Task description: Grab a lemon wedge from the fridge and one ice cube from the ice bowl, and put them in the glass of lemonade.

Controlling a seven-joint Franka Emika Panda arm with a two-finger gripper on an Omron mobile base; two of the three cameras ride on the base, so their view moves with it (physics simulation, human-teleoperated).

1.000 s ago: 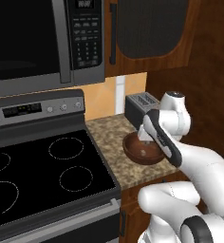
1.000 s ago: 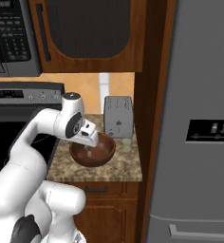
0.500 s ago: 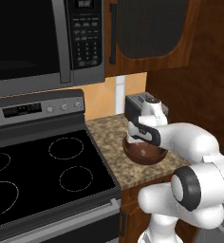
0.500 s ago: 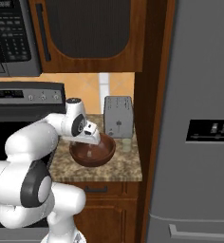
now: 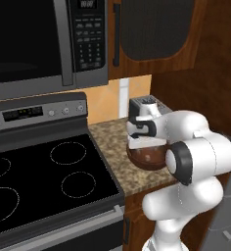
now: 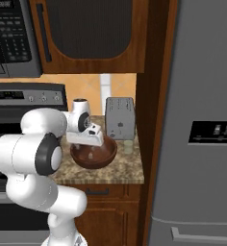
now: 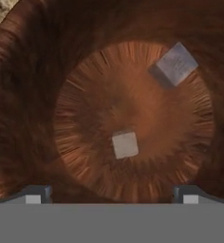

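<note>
Left base view: my white arm folds over the speckled granite counter (image 5: 110, 147) to the right of the black glass stove top (image 5: 44, 181). My claw (image 5: 143, 138) hangs just over the round, shallow, dark reddish-brown wooden ice bowl (image 5: 147, 158), which sits on the counter in front of the silver two-slot toaster (image 5: 143, 104). My wrist covers the bowl's middle, so from here I cannot tell what lies in it. A black-and-steel microwave (image 5: 49, 44) hangs above the stove, beside a dark wooden cabinet (image 5: 156, 34).

Right base view: the ice bowl (image 6: 94, 154) sits near the middle of the counter (image 6: 127, 170), just left of and in front of the toaster (image 6: 120, 117). My claw (image 6: 89, 140) points down into it. A pale speck shows on the bowl's floor, too small to be sure of. The small clear tumbler of pale yellowish lemonade (image 6: 128, 146) stands just in front of the toaster's right corner, beside the bowl's right rim and apart from it. The tall grey steel fridge (image 6: 202, 120) with its black dispenser panel stands to the right, behind a wooden side panel, its doors closed.

Hand view: I look straight down into the ice bowl (image 7: 33, 118), its grain radiating from a lighter red-brown floor to darker walls. Two ice cubes lie in it, well apart: a small pale cube (image 7: 125, 144) near the centre and a greyer, tilted cube (image 7: 176, 64) by the edge of the floor. My claw (image 7: 112, 194) is spread as wide as it goes, its two dark tips standing far apart, and holds nothing.
</note>
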